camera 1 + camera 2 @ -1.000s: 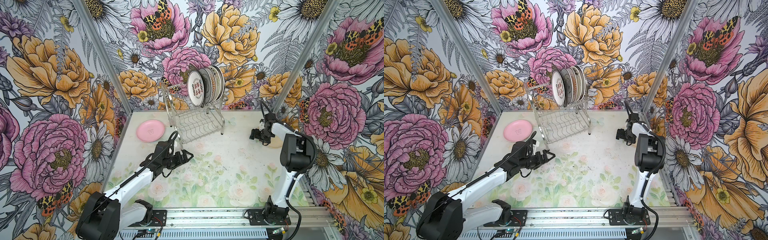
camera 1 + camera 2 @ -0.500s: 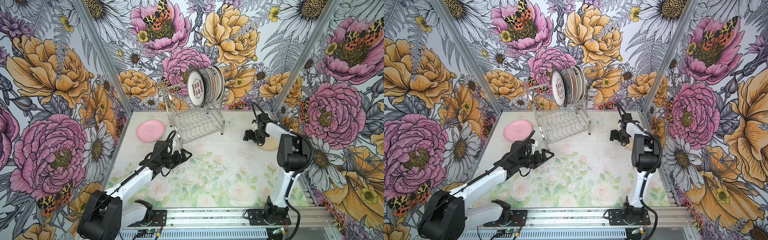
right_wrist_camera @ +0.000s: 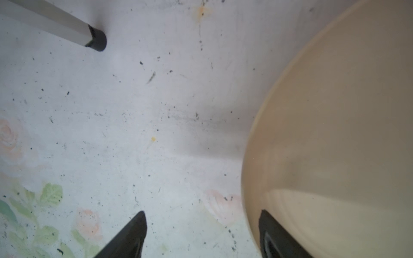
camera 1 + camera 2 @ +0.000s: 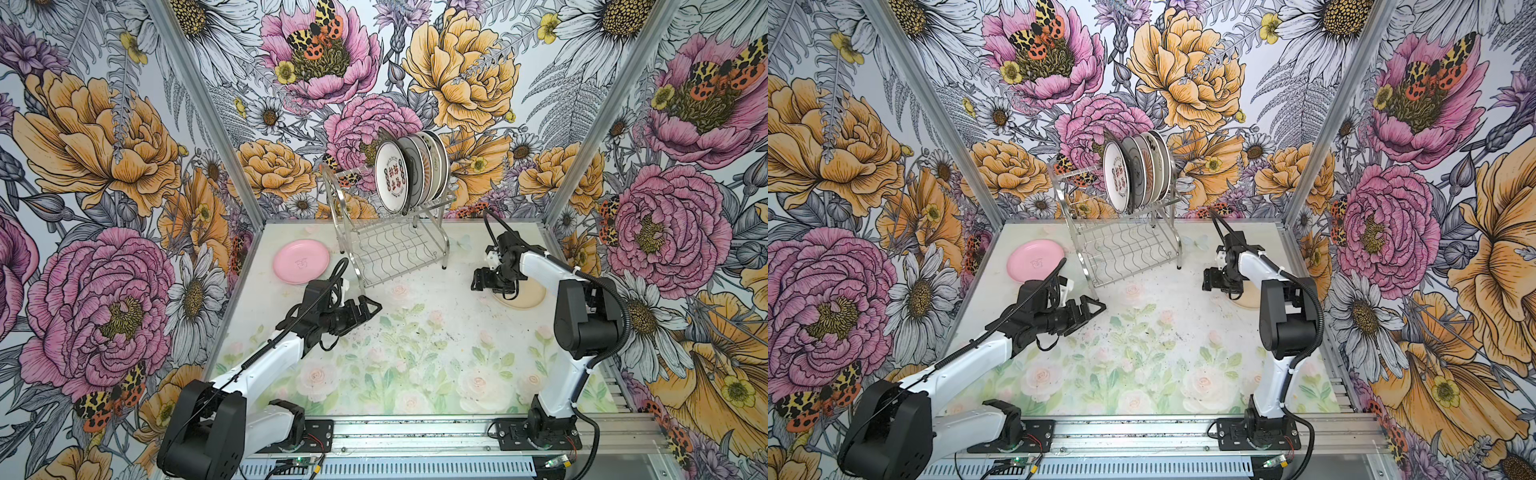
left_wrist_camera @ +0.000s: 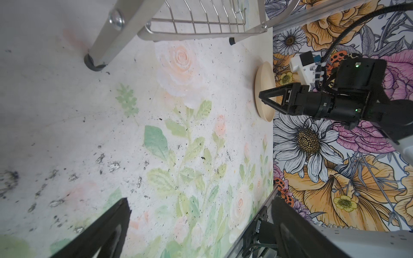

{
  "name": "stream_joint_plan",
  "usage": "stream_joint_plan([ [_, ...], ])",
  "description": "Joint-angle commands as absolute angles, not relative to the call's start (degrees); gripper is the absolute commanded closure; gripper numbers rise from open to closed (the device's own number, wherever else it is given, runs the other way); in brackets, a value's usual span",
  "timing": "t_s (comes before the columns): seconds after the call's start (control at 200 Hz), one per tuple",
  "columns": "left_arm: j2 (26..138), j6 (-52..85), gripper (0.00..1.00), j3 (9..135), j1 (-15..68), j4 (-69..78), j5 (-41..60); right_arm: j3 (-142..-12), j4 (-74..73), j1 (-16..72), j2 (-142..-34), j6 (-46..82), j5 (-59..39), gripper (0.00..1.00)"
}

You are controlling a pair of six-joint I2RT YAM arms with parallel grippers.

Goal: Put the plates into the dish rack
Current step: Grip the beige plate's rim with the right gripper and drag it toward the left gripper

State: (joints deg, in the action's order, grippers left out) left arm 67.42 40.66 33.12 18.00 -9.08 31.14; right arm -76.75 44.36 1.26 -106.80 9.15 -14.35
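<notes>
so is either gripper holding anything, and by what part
Nothing is held. The left gripper is open and empty; the right gripper stands open astride the rim of the cream plate, not clamped.

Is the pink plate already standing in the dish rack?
No, the pink plate lies flat on the table, beside the dish rack.

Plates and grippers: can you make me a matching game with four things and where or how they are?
Things:
1. pink plate
2. cream plate
3. printed plate
4. left gripper

Places or states:
A. standing on edge in the dish rack's top tier
B. open, holding nothing
C. flat on the table, left of the dish rack
D. flat on the table, by the right gripper

Pairs: 1-C, 2-D, 3-A, 4-B.
</notes>
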Motion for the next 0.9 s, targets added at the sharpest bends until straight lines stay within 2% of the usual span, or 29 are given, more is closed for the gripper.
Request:
stream_joint_plan([
  [0.0, 67.2, 38.9, 0.01, 33.1, 17.1, -8.0, 32.9, -76.3, 44.0, -3.2, -101.2, 12.2, -14.2, 0.22],
  [0.25, 66.3, 38.8, 0.01, 32.0, 16.4, -7.7, 33.6, -74.7, 44.2, -15.1, -98.6, 16.0, -10.6, 0.25],
  [0.48, 65.2, 39.0, 0.01, 31.1, 15.7, -7.8, 34.2, -74.4, 44.1, -22.6, -101.7, 16.5, -9.8, 0.29],
  [0.896, 65.2, 39.2, 0.01, 31.3, 15.0, -8.0, 34.1, -78.9, 43.9, -23.4, -110.7, 14.7, -8.4, 0.53],
])
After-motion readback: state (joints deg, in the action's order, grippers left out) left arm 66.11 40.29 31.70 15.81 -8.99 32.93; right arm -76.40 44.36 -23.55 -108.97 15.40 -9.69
